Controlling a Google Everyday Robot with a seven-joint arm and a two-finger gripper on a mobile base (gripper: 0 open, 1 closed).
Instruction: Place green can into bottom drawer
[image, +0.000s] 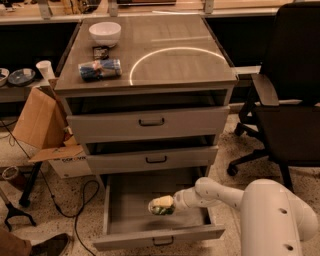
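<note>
- Gripper (168, 204) sits at the end of the white arm (215, 192), which reaches in from the lower right. It is over the open bottom drawer (150, 240), right of middle.
- Gripper is opening around the can (158, 206). The can lies on its side with its pale side up, and a broad band of green shows low on the body.
- The can looks to be just above the drawer floor. I cannot tell whether it touches, but the grasp is loosening, so I judge it is letting the can go.
- Bottom drawer is pulled well out. Its front panel and handle are nearest the camera, and the grey floor shows bare around the can.
- The sideways hold probably suits the low reach, since the arm has to pass in front of the middle drawer (152, 160).
- Middle drawer and top drawer (150, 122) each stand slightly proud of the frame, well short of blocking the way in.
- On the cabinet top (200, 65) are a white bowl (105, 33), a blue can on its side and a small dark item between them. None belong to the task.
- A black chair (287, 105) stands to the right and a cardboard box (37, 120) to the left, both away from the arm.
- Judgement: the task is near its end. What remains is to finish letting go and draw the arm back. A can on its side may roll once freed.
</note>
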